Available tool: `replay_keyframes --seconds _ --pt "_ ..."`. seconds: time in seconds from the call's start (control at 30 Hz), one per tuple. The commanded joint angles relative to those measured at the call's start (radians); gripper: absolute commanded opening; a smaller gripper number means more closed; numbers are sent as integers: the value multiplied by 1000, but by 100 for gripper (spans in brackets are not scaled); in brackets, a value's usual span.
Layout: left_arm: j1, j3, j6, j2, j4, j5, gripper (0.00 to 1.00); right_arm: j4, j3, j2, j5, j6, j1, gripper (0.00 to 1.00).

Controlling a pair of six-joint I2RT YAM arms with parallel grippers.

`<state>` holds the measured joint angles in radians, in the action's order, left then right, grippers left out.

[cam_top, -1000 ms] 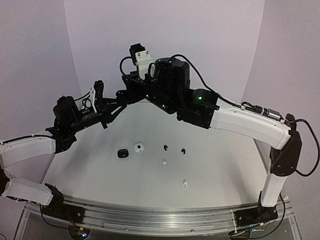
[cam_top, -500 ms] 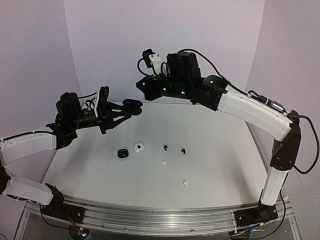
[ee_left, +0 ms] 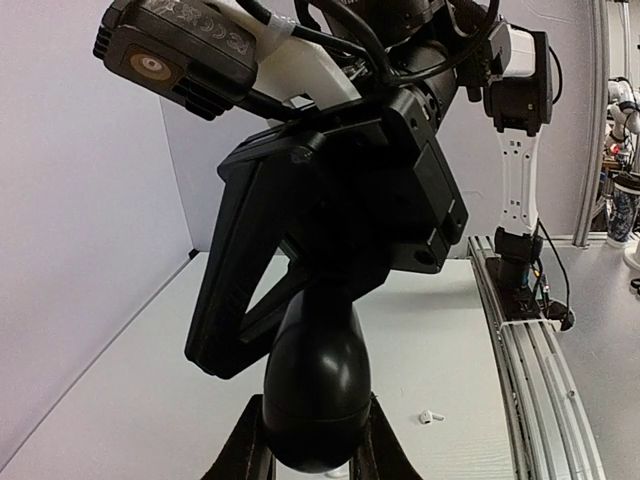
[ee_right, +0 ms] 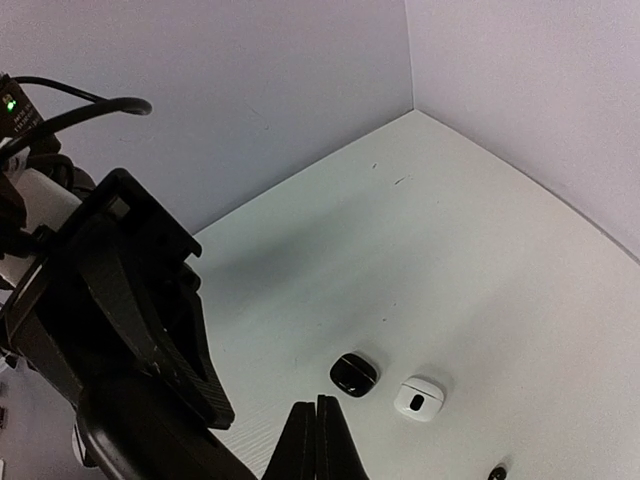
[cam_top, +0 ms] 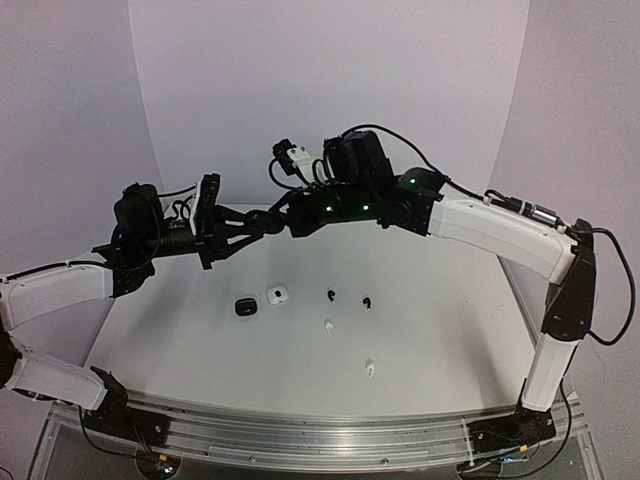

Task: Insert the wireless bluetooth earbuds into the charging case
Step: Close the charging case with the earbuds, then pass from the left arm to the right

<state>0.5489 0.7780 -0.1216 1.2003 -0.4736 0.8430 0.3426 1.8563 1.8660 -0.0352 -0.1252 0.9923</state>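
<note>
Right wrist view: your right claw (ee_right: 316,432) has just clenched empty beside the black charging case (ee_left: 318,370) gripped in your left claw (ee_left: 314,445); lid looks unopened.

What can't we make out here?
- Held case lid, open or closed: in the left wrist view the right gripper body covers its top; in the top view it is too small.
- Anything pinched in the right gripper: in the right wrist view its shut jaws would hide it.
- Earbuds on the table: in the top view, too small to tell how they lie.
</note>
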Motion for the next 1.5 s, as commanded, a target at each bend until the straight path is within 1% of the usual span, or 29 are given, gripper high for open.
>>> replay_keyframes --seconds 0.0,0.07,0.17,0.27,0.33,0.37,0.4,0.43,0.53,0.6,0.7,0.8,0.93,1.0,1.03,1.13,1.2,1.23,1.33,1.47 --pt "-6 44 27 -3 -6 -23 0 -7 -3 -79 11 -16 7 3" --pt "-6 46 59 0 -3 -21 0 -7 5 -88 57 -25 -2 12" --pt "-17 51 165 11 -1 -19 0 -5 -5 -115 50 -70 -56 27" --pt "-46 50 314 26 -33 6 0 -7 -44 -153 -5 -82 -109 52" --pt "-66 49 411 34 -74 29 0 -7 -71 -173 -85 -71 -135 73" --pt "-72 49 447 37 -99 42 0 -11 -85 -181 -125 -64 -141 86" --pt "-76 49 476 40 -125 51 0 -19 -97 -186 -172 -56 -145 96" --pt "-77 50 502 41 -151 59 0 -38 -103 -184 -225 -55 -146 98" --pt "-78 50 567 47 -241 86 0 -144 -121 -160 -412 -90 -146 98" --pt "-78 45 601 51 -299 109 0 -225 -134 -134 -477 -121 -146 96" --pt "-78 40 627 49 -336 119 0 -358 -164 -107 -546 -165 -146 89" --pt "-78 35 633 44 -346 116 0 -414 -162 -89 -565 -190 -146 83" --pt "-77 28 641 46 -372 108 0 -511 -162 -58 -626 -248 -140 76" --pt "-76 29 647 50 -393 106 0 -517 -156 -35 -630 -262 -133 72" --pt "-76 31 648 52 -397 105 0 -518 -154 -26 -632 -269 -132 68" --pt "-76 34 647 54 -397 107 0 -546 -148 -2 -648 -292 -126 52" --pt "-76 34 645 53 -397 110 0 -557 -142 5 -653 -297 -122 43" --pt "-77 34 644 52 -397 111 0 -559 -140 9 -656 -298 -121 41" --pt "-76 33 640 52 -397 112 0 -572 -140 7 -660 -302 -120 38" --pt "-76 34 640 54 -399 113 0 -590 -136 5 -663 -299 -120 38"
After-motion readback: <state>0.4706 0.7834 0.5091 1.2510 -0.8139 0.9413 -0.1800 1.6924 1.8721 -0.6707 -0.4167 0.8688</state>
